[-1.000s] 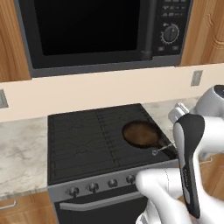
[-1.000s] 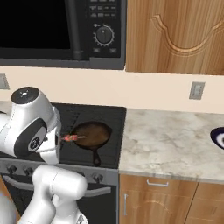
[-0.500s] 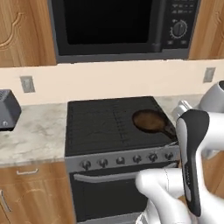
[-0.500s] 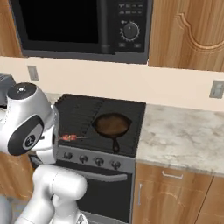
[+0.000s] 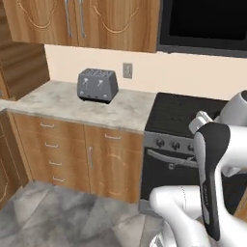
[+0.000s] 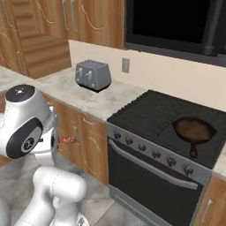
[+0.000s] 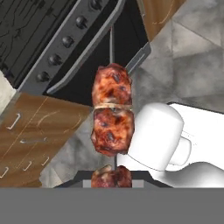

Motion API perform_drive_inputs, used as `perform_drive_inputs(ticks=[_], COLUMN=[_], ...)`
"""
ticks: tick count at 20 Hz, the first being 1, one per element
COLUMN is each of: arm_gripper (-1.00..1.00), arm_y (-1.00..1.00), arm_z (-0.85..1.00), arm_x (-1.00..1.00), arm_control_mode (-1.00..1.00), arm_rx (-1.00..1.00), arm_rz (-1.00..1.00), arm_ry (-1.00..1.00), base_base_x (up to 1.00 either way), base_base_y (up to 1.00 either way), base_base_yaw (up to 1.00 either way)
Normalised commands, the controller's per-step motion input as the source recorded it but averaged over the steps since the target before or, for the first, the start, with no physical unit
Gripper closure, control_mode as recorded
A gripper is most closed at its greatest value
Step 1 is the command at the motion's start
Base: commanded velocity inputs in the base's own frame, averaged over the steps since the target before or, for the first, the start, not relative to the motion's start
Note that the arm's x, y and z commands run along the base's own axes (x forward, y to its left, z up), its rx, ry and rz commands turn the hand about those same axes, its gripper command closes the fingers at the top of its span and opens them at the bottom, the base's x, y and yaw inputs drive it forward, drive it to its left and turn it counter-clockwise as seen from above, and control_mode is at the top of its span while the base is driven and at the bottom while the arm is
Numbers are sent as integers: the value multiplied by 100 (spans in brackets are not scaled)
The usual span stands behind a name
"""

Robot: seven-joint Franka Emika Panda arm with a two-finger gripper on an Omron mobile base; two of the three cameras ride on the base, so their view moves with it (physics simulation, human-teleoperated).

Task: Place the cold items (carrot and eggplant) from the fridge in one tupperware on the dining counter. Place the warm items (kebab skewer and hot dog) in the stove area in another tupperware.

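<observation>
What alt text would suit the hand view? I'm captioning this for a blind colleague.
A kebab skewer with browned meat chunks is held in the robot's hand, pointing away from the camera. Beyond it are the stove's knob panel, oven door handle, wooden cabinet drawers and a grey tiled floor.

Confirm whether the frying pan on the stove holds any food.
No: in the right base view the frying pan sits bare on the stove.
</observation>
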Motion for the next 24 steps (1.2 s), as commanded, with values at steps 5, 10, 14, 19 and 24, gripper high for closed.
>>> perform_drive_inputs(ticks=[5,10,14,19,24], arm_gripper=[100,100,100,100,100], arm_y=[0,0,0,0,0], arm_z=[0,0,0,0,0], arm_x=[0,0,0,0,0], arm_control_mode=[100,100,100,100,100], arm_rx=[0,0,0,0,0], arm_rz=[0,0,0,0,0], arm_ry=[0,0,0,0,0], base_base_x=[-26,-7,0,-36,-99], base_base_y=[99,100,100,100,100], base_base_yaw=[31,4,0,2,17])
